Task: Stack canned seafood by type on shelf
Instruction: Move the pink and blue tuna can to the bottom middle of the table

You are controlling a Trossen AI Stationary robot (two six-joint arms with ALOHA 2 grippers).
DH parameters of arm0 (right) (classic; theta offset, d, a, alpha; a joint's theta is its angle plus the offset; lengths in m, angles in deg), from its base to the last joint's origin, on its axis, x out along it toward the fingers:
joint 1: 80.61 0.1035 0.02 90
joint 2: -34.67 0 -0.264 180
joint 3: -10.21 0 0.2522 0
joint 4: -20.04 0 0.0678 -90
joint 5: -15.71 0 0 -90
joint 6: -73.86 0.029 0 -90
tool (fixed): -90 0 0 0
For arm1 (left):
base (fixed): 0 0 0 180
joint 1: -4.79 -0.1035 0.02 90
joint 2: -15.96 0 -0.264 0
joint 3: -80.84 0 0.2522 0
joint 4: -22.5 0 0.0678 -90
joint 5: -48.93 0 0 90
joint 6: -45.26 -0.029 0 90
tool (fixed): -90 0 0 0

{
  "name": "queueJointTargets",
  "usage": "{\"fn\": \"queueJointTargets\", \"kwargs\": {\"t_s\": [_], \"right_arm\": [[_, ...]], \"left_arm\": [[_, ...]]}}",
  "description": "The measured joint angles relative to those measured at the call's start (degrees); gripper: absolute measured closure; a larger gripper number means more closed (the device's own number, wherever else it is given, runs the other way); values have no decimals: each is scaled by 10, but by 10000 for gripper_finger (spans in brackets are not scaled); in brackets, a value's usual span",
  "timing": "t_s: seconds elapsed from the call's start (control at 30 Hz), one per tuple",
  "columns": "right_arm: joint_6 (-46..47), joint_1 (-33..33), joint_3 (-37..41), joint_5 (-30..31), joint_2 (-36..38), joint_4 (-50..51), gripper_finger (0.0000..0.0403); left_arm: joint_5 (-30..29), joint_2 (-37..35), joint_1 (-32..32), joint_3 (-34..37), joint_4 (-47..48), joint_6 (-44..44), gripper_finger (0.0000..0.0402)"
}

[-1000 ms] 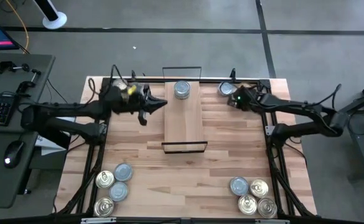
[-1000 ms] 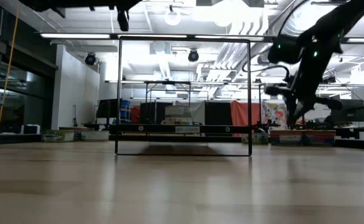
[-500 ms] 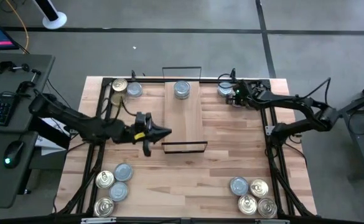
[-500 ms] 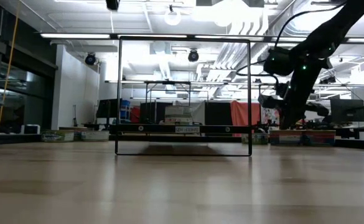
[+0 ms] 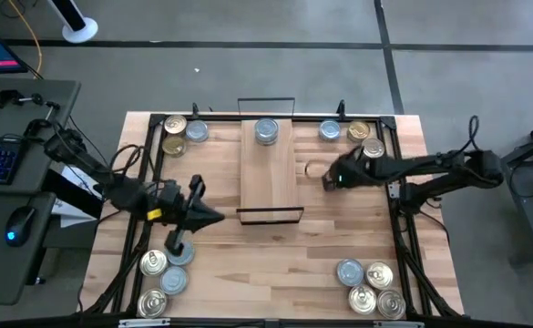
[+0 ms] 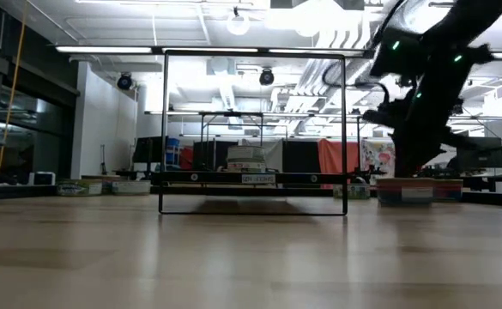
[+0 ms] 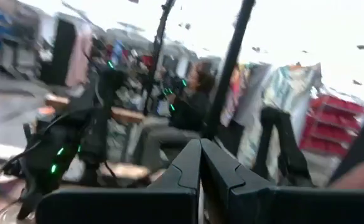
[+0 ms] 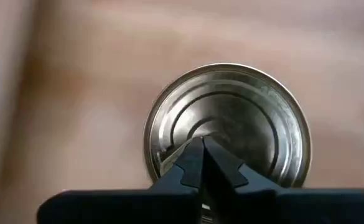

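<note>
Clearly I am hovering the right claw (image 8: pixel 201 149), fingers pressed together and holding nothing, directly over a silver tin (image 8: pixel 227 124) lying on the worktop (image 5: pixel 275 264) beside the shelf (image 5: pixel 268 173). I am judging it rigid, fairly light, slick-sided; spreading across its rim should be gripping best. My left claw (image 5: pixel 180 244), also pressed together, is hanging above the tins (image 5: pixel 166 273) nearest it.

Shelf (image 5: pixel 269 173) mostly bare (a stack of tins at far end).
</note>
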Motion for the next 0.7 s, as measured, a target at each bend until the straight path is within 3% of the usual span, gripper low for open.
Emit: {"fn": "queueJointTargets", "kwargs": {"t_s": [0.23, 0.37, 0.53, 0.7], "right_arm": [[209, 218, -3, 0, -7, -45, 403], [282, 306, -19, 13, -16, -39, 403], [293, 363, -75, 5, -89, -46, 403], [229, 381, -168, 5, -205, -76, 403]], "left_arm": [[-2, -15, 89, 0, 89, 26, 402], [-3, -6, 118, 0, 102, 32, 402], [-19, 11, 138, 0, 103, 59, 401], [-79, 48, 160, 0, 114, 98, 402]]}}
